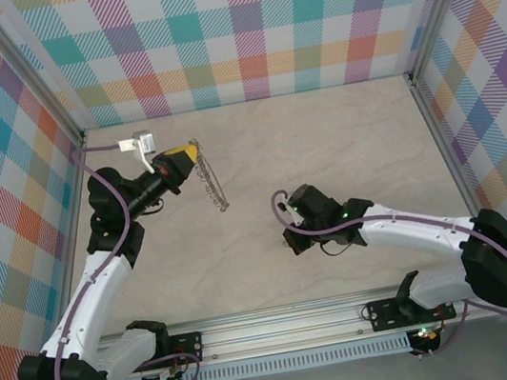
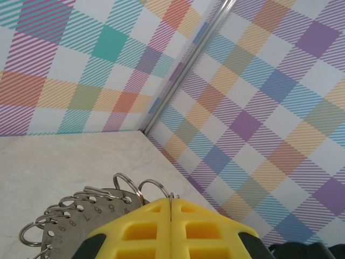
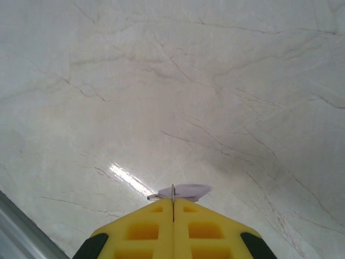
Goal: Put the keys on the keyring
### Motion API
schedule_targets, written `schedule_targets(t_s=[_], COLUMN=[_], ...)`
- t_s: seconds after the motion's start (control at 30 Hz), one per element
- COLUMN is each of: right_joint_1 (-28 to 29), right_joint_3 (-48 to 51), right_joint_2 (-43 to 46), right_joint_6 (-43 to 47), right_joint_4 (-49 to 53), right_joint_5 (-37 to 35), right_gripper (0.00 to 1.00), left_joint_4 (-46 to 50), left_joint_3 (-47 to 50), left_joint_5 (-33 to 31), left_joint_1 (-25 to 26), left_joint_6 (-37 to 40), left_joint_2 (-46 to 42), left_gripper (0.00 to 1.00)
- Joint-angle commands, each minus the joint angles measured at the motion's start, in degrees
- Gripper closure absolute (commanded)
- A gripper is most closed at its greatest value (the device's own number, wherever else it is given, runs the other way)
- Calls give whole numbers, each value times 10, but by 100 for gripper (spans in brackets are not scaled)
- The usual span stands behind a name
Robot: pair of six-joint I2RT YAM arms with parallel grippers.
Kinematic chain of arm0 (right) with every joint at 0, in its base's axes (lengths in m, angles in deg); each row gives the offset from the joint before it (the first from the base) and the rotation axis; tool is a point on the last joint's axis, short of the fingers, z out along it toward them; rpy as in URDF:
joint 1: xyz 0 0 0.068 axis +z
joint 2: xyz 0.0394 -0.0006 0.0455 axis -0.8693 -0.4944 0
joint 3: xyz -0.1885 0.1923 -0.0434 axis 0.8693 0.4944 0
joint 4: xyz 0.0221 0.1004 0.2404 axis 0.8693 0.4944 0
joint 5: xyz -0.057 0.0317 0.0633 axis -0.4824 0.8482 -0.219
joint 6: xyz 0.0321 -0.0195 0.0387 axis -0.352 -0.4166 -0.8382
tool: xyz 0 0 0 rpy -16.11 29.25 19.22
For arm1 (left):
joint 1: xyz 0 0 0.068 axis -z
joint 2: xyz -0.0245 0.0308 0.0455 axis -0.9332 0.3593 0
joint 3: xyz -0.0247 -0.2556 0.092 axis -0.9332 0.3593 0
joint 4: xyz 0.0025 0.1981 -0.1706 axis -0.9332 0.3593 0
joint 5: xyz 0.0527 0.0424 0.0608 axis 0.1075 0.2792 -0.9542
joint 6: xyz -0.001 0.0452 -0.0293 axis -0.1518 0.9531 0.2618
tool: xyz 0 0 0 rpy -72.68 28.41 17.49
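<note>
The keyring (image 2: 81,216) is a silvery metal hoop stamped with numbers, its rim lined with wire loops. My left gripper (image 2: 171,204) is shut on a thin wire loop at the rim. In the top view this gripper (image 1: 192,150) holds the keyring (image 1: 215,186) edge-on above the table at the back left. My right gripper (image 3: 173,208) is shut on a thin metal edge of the keys, and the pale lilac tag (image 3: 187,190) pokes out just past the yellow tips. In the top view this gripper (image 1: 292,239) is low over the table's middle, pointing down, with the keys hidden under it.
The marbled tabletop (image 1: 343,147) lies between the two arms. Checked walls (image 1: 238,28) close the back and both sides, with metal corner posts (image 2: 183,75). The aluminium rail (image 1: 285,325) carrying the arm bases runs along the near edge.
</note>
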Motion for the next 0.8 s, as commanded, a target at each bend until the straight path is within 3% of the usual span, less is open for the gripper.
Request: schedule_targets(t_s=[0.0, 0.2, 0.53, 0.77], right_joint_1=[-23, -61, -98, -101], right_joint_3=[18, 24, 34, 39], right_joint_2=[38, 112, 228, 279], right_joint_6=[-27, -32, 4, 33], right_joint_4=[-33, -56, -101, -115], right_joint_5=[43, 50, 41, 26], right_gripper=[100, 100, 100, 100], left_joint_4=[-49, -33, 144, 157], left_joint_3=[0, -11, -94, -112], left_joint_5=[18, 45, 83, 107], left_joint_1=[-8, 9, 117, 161], left_joint_6=[-8, 8, 172, 189], left_joint_2=[0, 11, 50, 71], left_gripper=[100, 100, 100, 100])
